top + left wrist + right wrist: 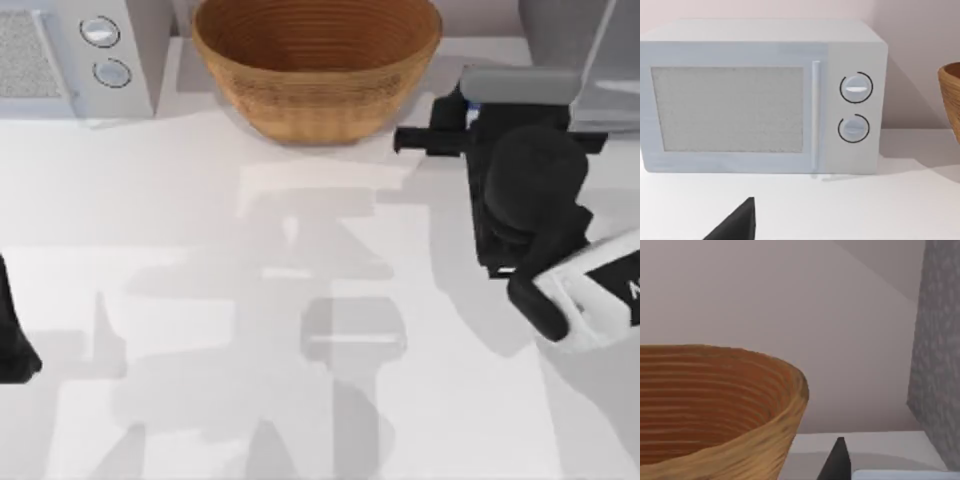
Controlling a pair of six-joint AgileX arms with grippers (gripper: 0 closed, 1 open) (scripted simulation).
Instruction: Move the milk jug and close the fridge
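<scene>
The milk jug (520,85) stands at the back right of the table, seen from above as a greyish block with a sliver of blue on its left side. My right gripper (515,108) is right at the jug, its black body just in front of it; its hold on the jug is hidden. Directly behind stands the fridge (555,25), grey and speckled (940,365), with its pale door panel (615,60) set at an angle to the body. My left gripper (15,340) is parked at the table's left edge.
A big woven brown basket (315,65) (715,410) sits at the back centre, just left of the right gripper. A pale microwave (70,50) (760,95) with two round knobs occupies the back left corner. The white table (300,300) stretches out in front.
</scene>
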